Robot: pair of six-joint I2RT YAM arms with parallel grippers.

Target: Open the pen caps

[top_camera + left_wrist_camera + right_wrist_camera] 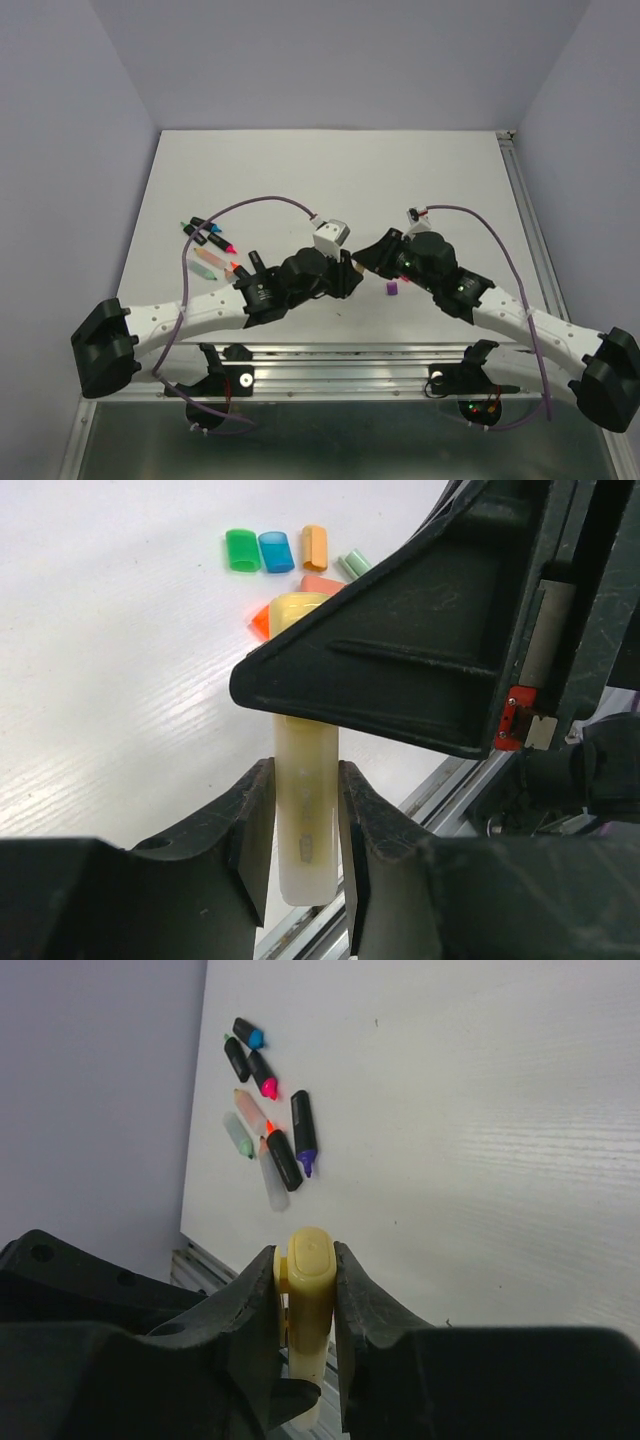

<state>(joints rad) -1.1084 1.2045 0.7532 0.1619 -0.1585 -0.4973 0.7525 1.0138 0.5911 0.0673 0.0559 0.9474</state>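
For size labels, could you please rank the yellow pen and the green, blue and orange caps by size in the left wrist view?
yellow pen (nearest camera)
green cap and blue cap, alike
orange cap, slimmer

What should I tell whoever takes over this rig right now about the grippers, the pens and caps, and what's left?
The left gripper is shut on the pale yellow pen body.
The right gripper is shut on its yellow cap, which looks not yet pulled off.
The other pens lie grouped on the table, tips bared. The loose caps lie apart, with a purple cap near the grippers.
Done: those pens. Left: pull this cap off.
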